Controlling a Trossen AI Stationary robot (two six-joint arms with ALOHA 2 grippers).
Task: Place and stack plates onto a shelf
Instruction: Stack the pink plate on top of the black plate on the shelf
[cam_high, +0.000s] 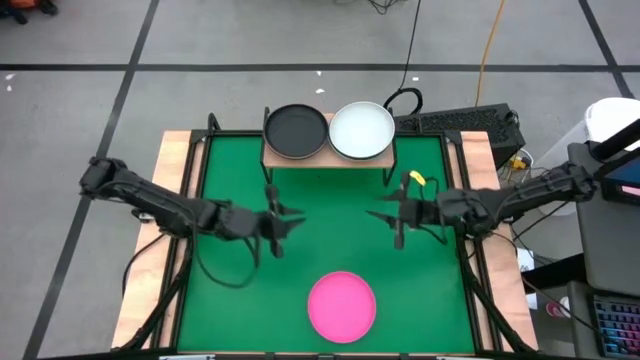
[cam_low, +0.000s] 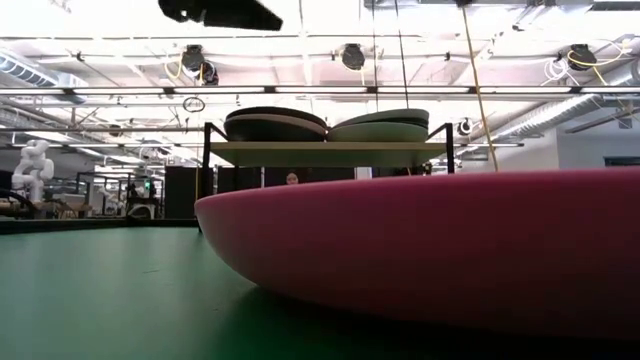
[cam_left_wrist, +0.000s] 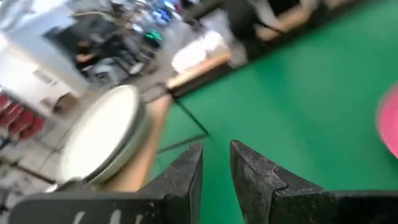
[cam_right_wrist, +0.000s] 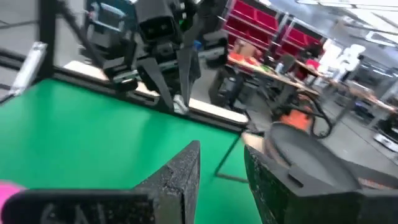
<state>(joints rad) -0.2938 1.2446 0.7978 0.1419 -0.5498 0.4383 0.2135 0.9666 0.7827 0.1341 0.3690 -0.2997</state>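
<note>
The light-wood shelf (cam_high: 326, 161) stands at the far middle of the green mat. On it rest a dark plate (cam_high: 295, 131) on the left and a whitish plate (cam_high: 361, 130) on the right; the low view shows each as the top of a small stack (cam_low: 276, 123) (cam_low: 382, 125). A magenta plate (cam_high: 341, 305) lies flat on the mat near the near edge. My left gripper (cam_high: 291, 213) hovers left of centre and my right gripper (cam_high: 381, 214) right of centre. They face each other, each open by a narrow gap and holding nothing.
Bare green mat (cam_high: 330, 235) lies between the grippers and between the shelf and the magenta plate. The wooden tabletop edge (cam_high: 175, 170) frames the mat. A keyboard (cam_high: 455, 124) and cables sit beyond the near right corner. People and benches show in the room behind.
</note>
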